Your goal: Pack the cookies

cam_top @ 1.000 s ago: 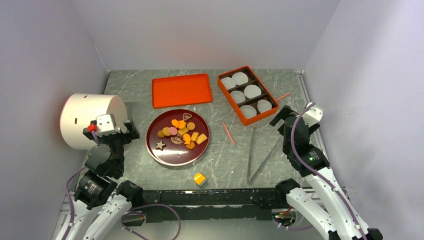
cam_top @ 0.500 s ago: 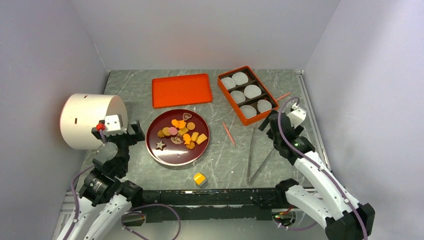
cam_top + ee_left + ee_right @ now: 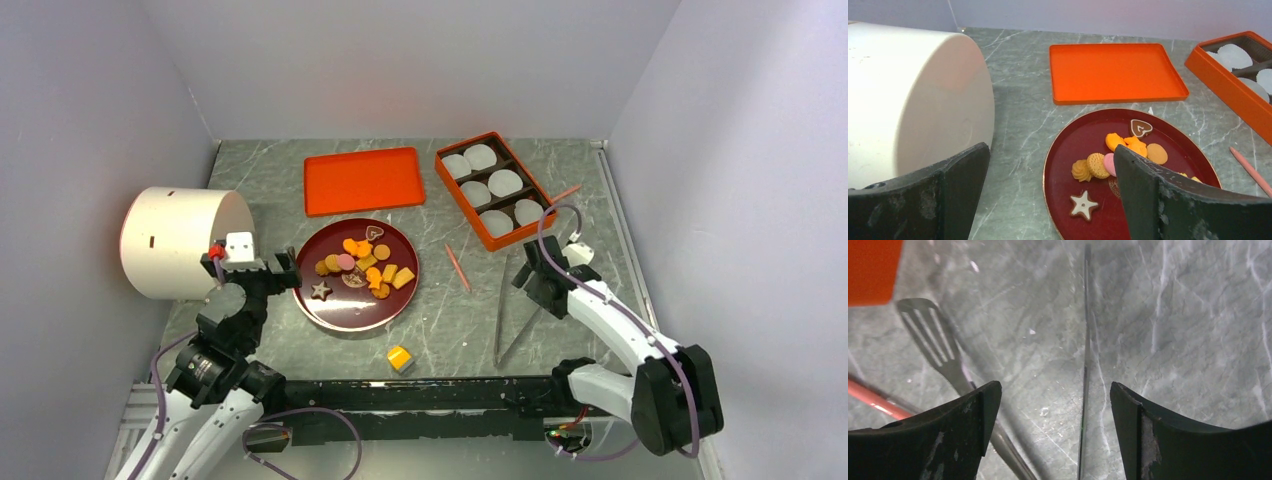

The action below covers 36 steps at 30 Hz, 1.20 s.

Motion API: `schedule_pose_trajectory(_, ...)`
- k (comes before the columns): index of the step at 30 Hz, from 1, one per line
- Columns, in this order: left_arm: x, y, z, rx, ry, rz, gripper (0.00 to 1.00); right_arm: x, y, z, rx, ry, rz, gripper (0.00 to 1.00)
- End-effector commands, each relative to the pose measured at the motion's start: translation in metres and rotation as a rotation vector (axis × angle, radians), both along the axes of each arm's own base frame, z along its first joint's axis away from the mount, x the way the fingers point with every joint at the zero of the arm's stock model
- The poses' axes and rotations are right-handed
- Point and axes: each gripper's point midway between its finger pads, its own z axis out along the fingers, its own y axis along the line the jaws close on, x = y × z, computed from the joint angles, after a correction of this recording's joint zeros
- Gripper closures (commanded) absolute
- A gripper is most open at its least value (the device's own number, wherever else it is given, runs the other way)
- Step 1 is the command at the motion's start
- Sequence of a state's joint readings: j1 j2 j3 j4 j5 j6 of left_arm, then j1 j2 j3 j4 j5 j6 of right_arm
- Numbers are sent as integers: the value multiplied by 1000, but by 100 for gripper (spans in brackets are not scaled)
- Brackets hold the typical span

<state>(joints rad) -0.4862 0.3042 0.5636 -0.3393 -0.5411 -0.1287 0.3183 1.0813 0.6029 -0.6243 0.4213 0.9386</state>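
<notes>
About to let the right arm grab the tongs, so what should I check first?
1. Right end effector open: ok.
2. Both tongs arms between its jaws: not ok, one runs under a finger.
3. Lid off box: ok.
4. Box cups empty: ok.
5. Cookies on plate: ok.
6. Left end effector open, empty: ok.

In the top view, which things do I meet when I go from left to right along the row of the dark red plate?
White cylinder → left tool → dark red plate holding the cookies → pink stick → right tool. The tongs are left out, because they overlap the right tool.
</notes>
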Motion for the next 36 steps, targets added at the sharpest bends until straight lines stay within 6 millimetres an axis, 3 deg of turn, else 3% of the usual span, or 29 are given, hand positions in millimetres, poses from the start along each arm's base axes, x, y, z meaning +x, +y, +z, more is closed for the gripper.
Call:
schedule_pose_trajectory(1, 3, -9, 7, -33, -35, -40, 1, 1, 10, -17, 68, 25, 8, 19)
schedule_pose_trajectory(6, 2, -14, 9, -33, -45, -71, 1, 0, 13, -26, 78, 42, 20, 32)
schedule_pose_trajectory(11, 3, -32, 12, -41, -56, -163, 1, 1, 12, -29, 67, 54, 31, 58)
schedule_pose_trajectory(13, 3, -41, 15, -50, -62, -214, 1, 2, 10, -24, 54, 46, 39, 71)
schedule_pose_trajectory(20, 6, -79, 16, -117, -17, -382, 1, 12, 7, 3, 4, -5, 110, 100)
schedule_pose_trajectory(29, 16, -113, 8, -312, 87, -451, 1, 36, 31, 49, 40, -121, 293, 100)
schedule_pose_trajectory(36, 20, -145, 3, -431, 198, -545, 1, 55, 77, 81, 69, -182, 447, 100)
